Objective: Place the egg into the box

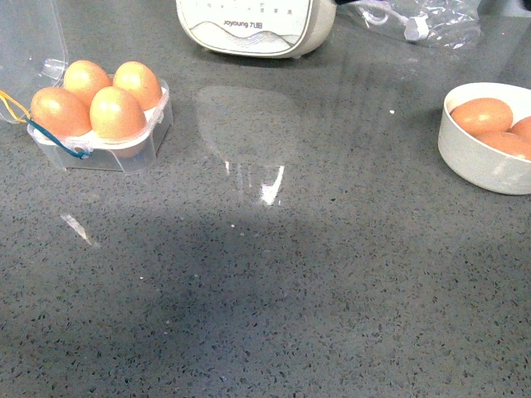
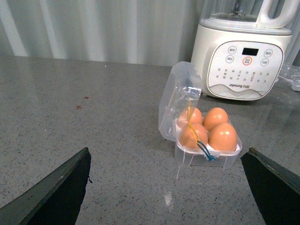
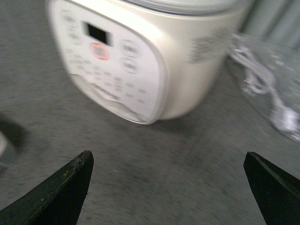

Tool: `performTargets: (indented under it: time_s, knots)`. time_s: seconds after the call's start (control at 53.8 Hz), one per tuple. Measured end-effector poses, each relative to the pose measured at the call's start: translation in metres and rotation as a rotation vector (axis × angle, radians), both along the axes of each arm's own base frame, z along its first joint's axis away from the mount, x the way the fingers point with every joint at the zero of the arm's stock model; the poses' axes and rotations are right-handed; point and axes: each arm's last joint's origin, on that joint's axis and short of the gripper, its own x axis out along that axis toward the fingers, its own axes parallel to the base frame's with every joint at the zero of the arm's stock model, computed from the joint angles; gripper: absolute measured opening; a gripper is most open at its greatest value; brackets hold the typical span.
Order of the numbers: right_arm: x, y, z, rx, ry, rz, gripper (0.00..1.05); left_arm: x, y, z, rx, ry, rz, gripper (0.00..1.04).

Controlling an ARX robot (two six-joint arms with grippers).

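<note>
**A:** Bare grey bench (image 1: pixel 265 315) lies nearest in front. What else?
**B:** Box (image 1: pixel 124 154) near the left edge, four eggs (image 1: pixel 116 114) filling its cups. Bowl (image 1: pixel 473 162) with other eggs (image 1: pixel 481 116) at the right edge.
**A:** Left wrist?
**B:** Left gripper (image 2: pixel 167 152) spread wide, empty, facing the open-lidded box (image 2: pixel 225 159).
**A:** Right wrist?
**B:** Blurred. Right gripper (image 3: pixel 167 157) wide apart, empty, before the blender base (image 3: pixel 140 61).

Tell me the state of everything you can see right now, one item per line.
box: lid open, all four cups hold eggs.
bowl: upright, at least three loose eggs inside.
left hand: open, empty.
right hand: open, empty.
white appliance: upright on the counter.
</note>
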Motion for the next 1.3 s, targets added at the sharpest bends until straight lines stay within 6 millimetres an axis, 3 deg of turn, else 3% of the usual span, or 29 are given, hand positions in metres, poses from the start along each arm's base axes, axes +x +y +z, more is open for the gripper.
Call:
performTargets:
  time_s: [0.112,0.223,0.316,0.484,0.707,0.856,1.302]
  knots:
    - [-0.021,-0.036,0.003,0.016,-0.038,-0.166,0.97,0.0,0.0,0.0,0.0,0.0,0.0,0.98]
    - [-0.058,-0.072,0.008,0.063,-0.191,-0.325,0.95,0.0,0.0,0.0,0.0,0.0,0.0,0.98]
    - [-0.09,-0.093,0.004,0.13,-0.344,-0.329,0.8,0.0,0.0,0.0,0.0,0.0,0.0,0.98]
    - [-0.122,-0.106,-0.014,0.139,-0.369,-0.347,0.55,0.0,0.0,0.0,0.0,0.0,0.0,0.98]
    - [-0.156,-0.117,-0.036,0.137,-0.357,-0.339,0.03,0.0,0.0,0.0,0.0,0.0,0.0,0.98]
    - [-0.172,-0.128,-0.045,0.136,-0.352,-0.346,0.03,0.0,0.0,0.0,0.0,0.0,0.0,0.98]
    - [-0.197,-0.128,-0.056,0.136,-0.352,-0.343,0.03,0.0,0.0,0.0,0.0,0.0,0.0,0.98]
